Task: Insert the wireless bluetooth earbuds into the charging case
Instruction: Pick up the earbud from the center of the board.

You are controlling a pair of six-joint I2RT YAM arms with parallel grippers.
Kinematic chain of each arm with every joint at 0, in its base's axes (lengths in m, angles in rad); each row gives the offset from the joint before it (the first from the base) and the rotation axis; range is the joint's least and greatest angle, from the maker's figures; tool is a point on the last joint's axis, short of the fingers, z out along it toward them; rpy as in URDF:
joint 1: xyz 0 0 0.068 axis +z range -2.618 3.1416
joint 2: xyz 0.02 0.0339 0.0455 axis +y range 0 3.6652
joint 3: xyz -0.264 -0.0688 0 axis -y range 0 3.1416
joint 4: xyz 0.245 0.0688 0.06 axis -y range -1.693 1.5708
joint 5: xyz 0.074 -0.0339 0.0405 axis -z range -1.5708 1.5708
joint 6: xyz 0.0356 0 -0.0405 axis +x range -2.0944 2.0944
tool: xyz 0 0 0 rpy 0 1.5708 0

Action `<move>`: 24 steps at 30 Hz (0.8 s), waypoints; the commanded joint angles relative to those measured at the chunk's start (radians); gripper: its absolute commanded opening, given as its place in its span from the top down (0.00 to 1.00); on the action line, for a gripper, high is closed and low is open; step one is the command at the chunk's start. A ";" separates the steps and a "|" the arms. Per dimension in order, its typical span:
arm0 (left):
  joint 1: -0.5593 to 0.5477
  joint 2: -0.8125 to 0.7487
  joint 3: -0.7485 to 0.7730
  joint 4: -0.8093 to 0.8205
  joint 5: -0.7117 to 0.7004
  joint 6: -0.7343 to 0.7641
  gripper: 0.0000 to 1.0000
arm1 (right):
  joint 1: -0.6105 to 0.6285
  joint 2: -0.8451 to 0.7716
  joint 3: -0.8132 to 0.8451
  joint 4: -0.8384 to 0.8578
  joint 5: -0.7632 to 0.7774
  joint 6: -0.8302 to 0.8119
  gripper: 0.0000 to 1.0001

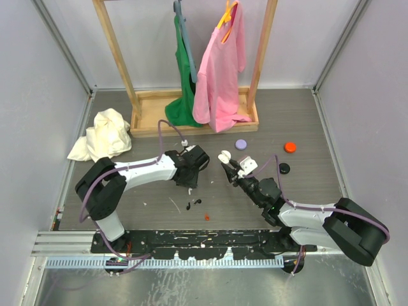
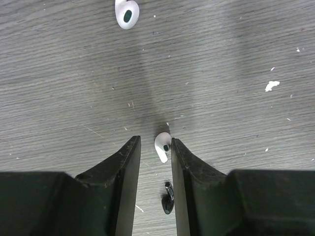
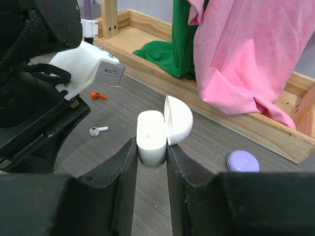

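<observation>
1. The left tool is pictured low over the counter. Its fingers are narrowly spread to either side of a white earbud. The earbud lies just beside one finger with a gap on the other side, so no pinch is shown yet.
2. The right tool is pressed shut on the charging case. The case is held upright with its lid swung open, and no earbud is seen in it.
3. The step in hand is judged to be the pickup of the first earbud. Nothing has been seated in the case.
4. For the next move, the fingers would need to be closed squarely on the earbud. It could slip or be flicked aside, being small and smooth. It would then have to be lifted and carried across to the open case, stem downward.
5. A second earbud is left on the counter well ahead of the left tool. A small black earbud sits between the fingers, behind the first earbud, and could be caught up in the grip.
6. Further out, a purple cap, an orange cap and a black cap are scattered on the counter, and a crumpled white cloth lies to the left. A wooden rack with a pink shirt and a green garment stands at the far side. None of these is judged to block the short path between the two tools.
</observation>
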 commanded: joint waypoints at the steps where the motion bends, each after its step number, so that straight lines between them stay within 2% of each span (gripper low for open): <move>1: 0.007 0.028 0.043 0.023 0.027 -0.015 0.68 | 0.000 -0.017 0.017 0.042 0.016 0.003 0.99; 10: 0.007 0.076 0.040 0.030 0.067 -0.024 0.70 | -0.001 -0.020 0.018 0.035 0.018 0.001 0.99; 16: 0.006 0.073 0.034 0.017 0.070 -0.025 0.80 | -0.001 -0.022 0.018 0.035 0.017 0.000 0.99; 24: 0.007 -0.011 0.022 -0.006 0.014 -0.026 0.87 | 0.000 -0.022 0.018 0.036 0.003 -0.009 0.99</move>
